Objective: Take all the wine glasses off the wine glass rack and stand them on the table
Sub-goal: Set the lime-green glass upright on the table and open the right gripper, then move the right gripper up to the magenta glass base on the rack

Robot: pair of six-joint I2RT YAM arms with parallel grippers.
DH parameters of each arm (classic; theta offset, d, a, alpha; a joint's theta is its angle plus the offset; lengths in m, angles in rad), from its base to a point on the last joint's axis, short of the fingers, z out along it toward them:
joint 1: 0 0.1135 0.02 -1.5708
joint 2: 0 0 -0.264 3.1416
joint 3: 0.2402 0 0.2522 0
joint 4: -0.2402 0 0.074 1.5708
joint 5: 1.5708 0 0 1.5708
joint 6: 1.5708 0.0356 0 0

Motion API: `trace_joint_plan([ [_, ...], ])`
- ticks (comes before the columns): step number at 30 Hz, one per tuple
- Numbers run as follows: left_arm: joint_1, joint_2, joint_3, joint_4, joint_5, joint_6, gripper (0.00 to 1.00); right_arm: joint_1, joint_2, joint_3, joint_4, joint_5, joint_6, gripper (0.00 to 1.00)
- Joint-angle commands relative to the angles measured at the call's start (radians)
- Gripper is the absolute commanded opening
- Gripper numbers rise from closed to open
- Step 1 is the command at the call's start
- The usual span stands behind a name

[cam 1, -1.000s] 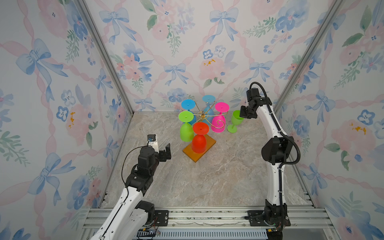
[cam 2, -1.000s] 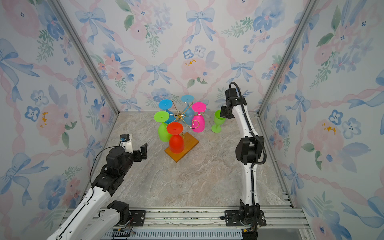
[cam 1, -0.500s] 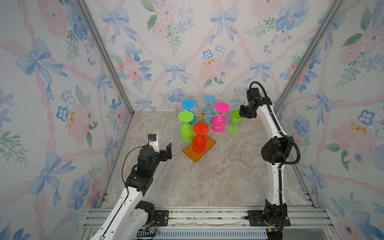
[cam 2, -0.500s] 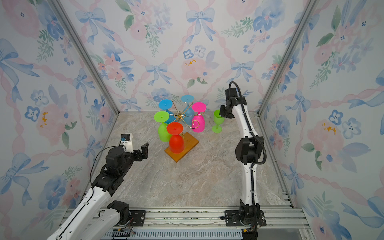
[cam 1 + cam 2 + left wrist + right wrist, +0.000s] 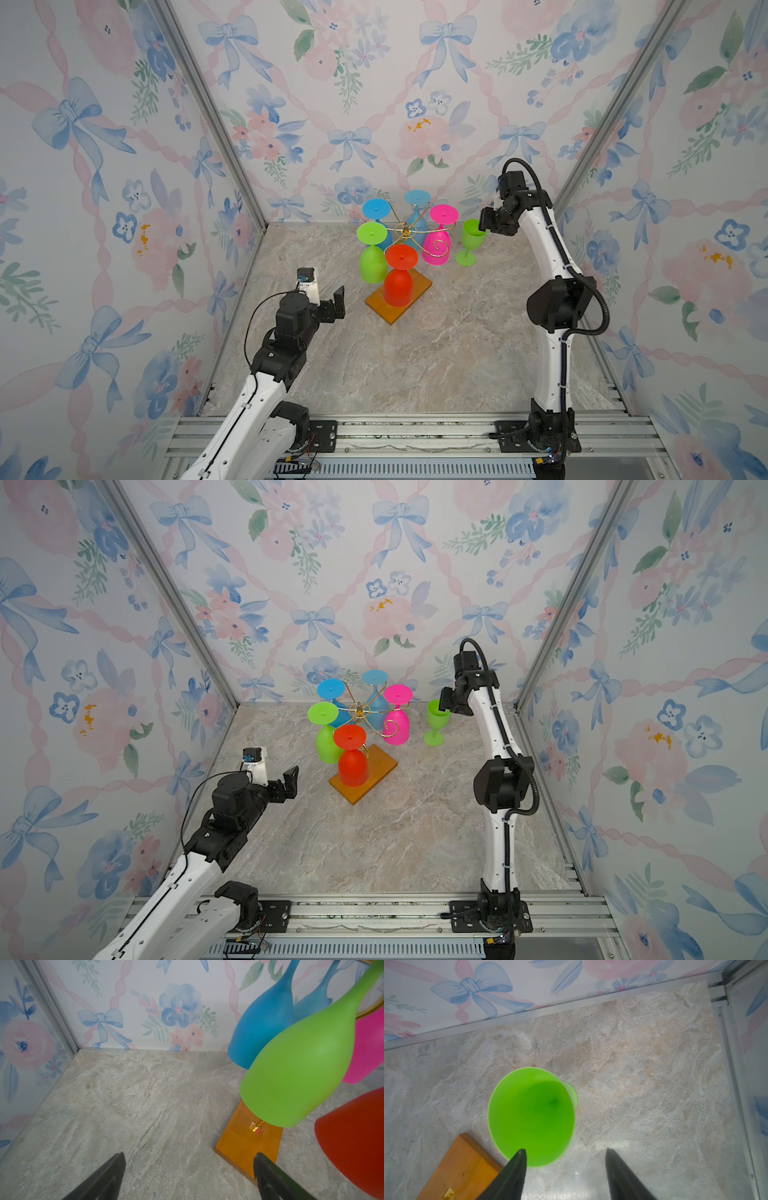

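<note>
A light green wine glass (image 5: 470, 241) (image 5: 436, 723) stands upright on the marble floor, just right of the wine glass rack (image 5: 404, 228) (image 5: 359, 709), and free of it. My right gripper (image 5: 482, 220) (image 5: 444, 699) hovers at its rim, open. In the right wrist view the glass (image 5: 531, 1115) is seen from above, and one finger of the right gripper (image 5: 565, 1150) overlaps its near rim while the other is outside. My left gripper (image 5: 338, 297) (image 5: 291, 777) (image 5: 190, 1154) is open and empty, held up to the left of the rack.
Several glasses hang upside down on the rack: green (image 5: 372, 257), red (image 5: 398, 282), pink (image 5: 436, 249) and two blue (image 5: 376, 210). The orange base (image 5: 417, 291) lies slantwise mid-floor. The back wall and the right corner post (image 5: 724, 1001) stand close behind the freed glass.
My right gripper's jaws have spread apart, letting go of the green glass, which stays standing on the floor. The left arm has not moved.
</note>
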Motion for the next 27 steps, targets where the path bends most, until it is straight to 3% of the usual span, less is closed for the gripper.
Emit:
trace_joint_plan([
  [1, 0.008, -0.006, -0.006, 0.022, 0.015, -0.018, 0.98, -0.005, -0.142, -0.05, 0.019, -0.104, 0.016, 0.68],
  [7, 0.01, 0.001, -0.009, 0.022, 0.018, -0.019, 0.98, -0.008, -0.316, -0.27, 0.239, -0.406, 0.137, 0.68],
  [14, 0.009, 0.002, -0.012, 0.022, 0.02, -0.018, 0.98, -0.005, -0.443, -0.476, 0.537, -0.633, 0.338, 0.72],
  [18, 0.01, 0.003, -0.012, 0.022, 0.021, -0.021, 0.98, 0.007, -0.476, -0.547, 0.641, -0.687, 0.426, 0.74],
  [27, 0.01, -0.003, -0.015, 0.021, 0.028, -0.027, 0.98, 0.05, -0.498, -0.605, 0.724, -0.738, 0.484, 0.69],
])
